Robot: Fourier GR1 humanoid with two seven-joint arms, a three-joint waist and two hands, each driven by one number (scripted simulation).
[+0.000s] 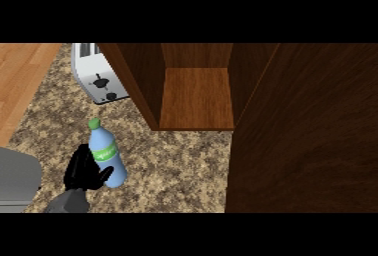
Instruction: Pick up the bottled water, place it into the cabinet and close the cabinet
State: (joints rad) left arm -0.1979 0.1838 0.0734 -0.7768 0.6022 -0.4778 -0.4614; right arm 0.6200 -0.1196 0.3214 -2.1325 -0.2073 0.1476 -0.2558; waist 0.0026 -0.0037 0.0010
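Note:
The water bottle (107,157) is pale blue with a green label and a green cap, and it stands on the speckled counter (177,160) left of centre. My left hand (81,172) is right beside it on its left, fingers straight and pointing up, with the thumb against the bottle's lower part. No fingers are curled round the bottle. The wooden cabinet (196,97) is open behind it, with a bare shelf inside. Its dark door (306,130) swings out and fills the right side. My right hand does not show.
A white toaster (100,75) sits at the back left, next to the cabinet's left wall. A grey object (16,180) lies at the lower left edge. Light wooden floor (22,75) shows beyond the counter's left edge.

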